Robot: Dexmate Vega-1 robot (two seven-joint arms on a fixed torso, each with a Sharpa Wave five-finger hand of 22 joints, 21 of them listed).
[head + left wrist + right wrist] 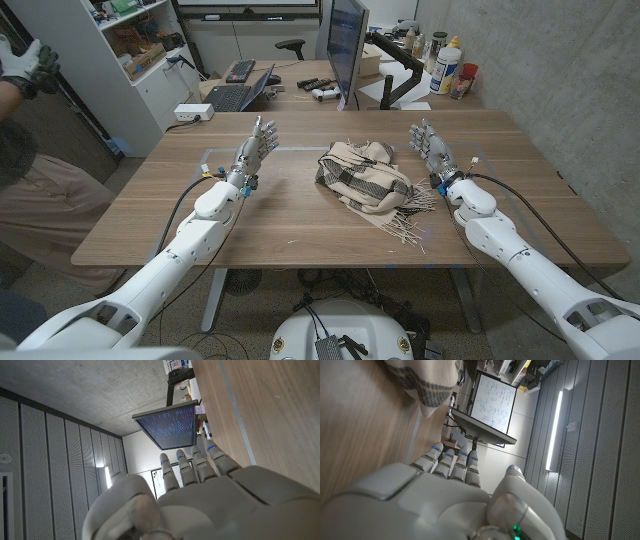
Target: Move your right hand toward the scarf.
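Scarf (pixel 422 380) cut off at edge

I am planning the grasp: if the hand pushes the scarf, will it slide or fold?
The scarf lies crumpled in soft folds, so it would probably bunch rather than slide whole. Its loose fringe may drag behind. It looks light and unlikely to roll.

Wooden table (pixel 300 225) with one item laid on it.
A crumpled beige checked scarf (pixel 365 180) is spread near its middle.
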